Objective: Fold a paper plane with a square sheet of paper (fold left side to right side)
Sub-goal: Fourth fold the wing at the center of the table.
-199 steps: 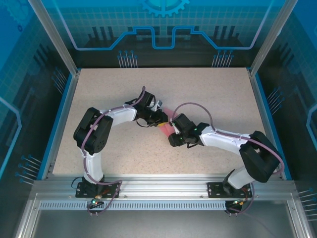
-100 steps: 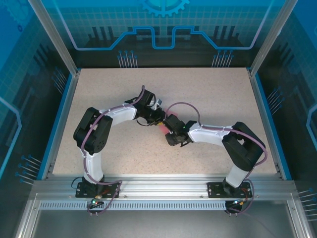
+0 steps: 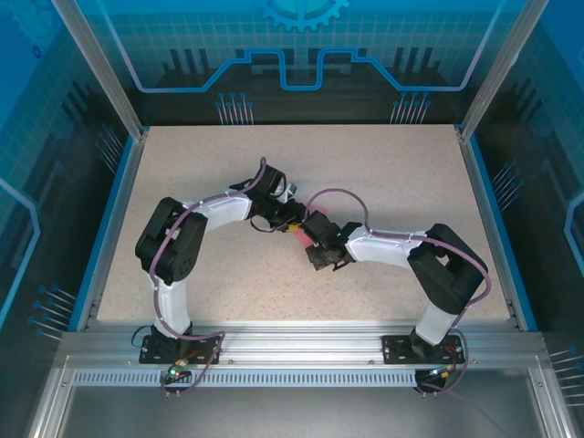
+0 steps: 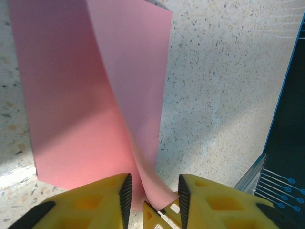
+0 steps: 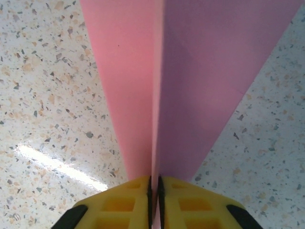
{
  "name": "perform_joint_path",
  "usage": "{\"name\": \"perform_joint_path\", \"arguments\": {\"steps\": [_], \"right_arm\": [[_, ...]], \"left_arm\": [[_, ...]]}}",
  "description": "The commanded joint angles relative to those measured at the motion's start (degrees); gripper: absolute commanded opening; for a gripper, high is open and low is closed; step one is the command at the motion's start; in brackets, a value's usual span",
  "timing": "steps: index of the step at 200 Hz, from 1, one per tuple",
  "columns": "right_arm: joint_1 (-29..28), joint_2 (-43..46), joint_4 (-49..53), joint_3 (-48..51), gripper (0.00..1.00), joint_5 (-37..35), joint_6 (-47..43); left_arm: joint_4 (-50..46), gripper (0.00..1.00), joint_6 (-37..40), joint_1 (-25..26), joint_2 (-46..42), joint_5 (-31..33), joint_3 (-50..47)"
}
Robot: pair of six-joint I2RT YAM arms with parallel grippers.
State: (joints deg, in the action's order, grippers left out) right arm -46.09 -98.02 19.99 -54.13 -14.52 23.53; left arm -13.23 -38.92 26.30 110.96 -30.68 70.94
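The pink sheet of paper (image 4: pixel 76 105) is folded along a centre crease and lies on the speckled table, one flap standing up. From above, a small pink patch of the paper (image 3: pixel 299 240) shows between the two wrists at the table's middle. My left gripper (image 4: pixel 152 188) is open; the raised flap's near corner sits between its yellow fingers (image 4: pixel 95 200), apart from both pads. My right gripper (image 5: pixel 154 183) is shut on the paper's upright crease (image 5: pixel 157 95), and the paper (image 5: pixel 200 71) widens away from it. Seen from above, the left gripper (image 3: pixel 294 222) and right gripper (image 3: pixel 308 234) nearly touch.
Blue rails (image 3: pixel 109 228) border the table (image 3: pixel 392 173) on the left and right. A metal frame beam (image 3: pixel 301 342) runs along the near edge by the arm bases. Open tabletop lies behind and to both sides of the arms.
The right arm has reached left toward the left gripper, its elbow shifting inward, and now covers more of the pink paper. The left arm has hardly moved.
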Motion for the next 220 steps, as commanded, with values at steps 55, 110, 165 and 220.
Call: {"name": "perform_joint_path", "arguments": {"steps": [55, 110, 165, 220], "right_arm": [[1.31, -0.57, -3.19, 1.41, 0.08, 5.82, 1.32], [3.72, 1.17, -6.57, 5.50, 0.08, 10.03, 2.64], [5.56, 2.00, -9.67, 7.80, 0.08, 14.24, 3.76], [7.32, 1.87, -11.44, 8.88, 0.08, 17.56, 4.25]], "left_arm": [[-2.76, 0.51, 1.95, -5.21, -8.81, -0.62, -3.08], [-1.74, 0.41, 1.62, -7.39, -9.50, -2.01, -7.02], [1.11, 0.30, 0.22, -5.13, -3.46, -4.96, -5.99], [0.53, 0.32, 0.08, -2.03, 1.54, -5.32, -0.89]]}}
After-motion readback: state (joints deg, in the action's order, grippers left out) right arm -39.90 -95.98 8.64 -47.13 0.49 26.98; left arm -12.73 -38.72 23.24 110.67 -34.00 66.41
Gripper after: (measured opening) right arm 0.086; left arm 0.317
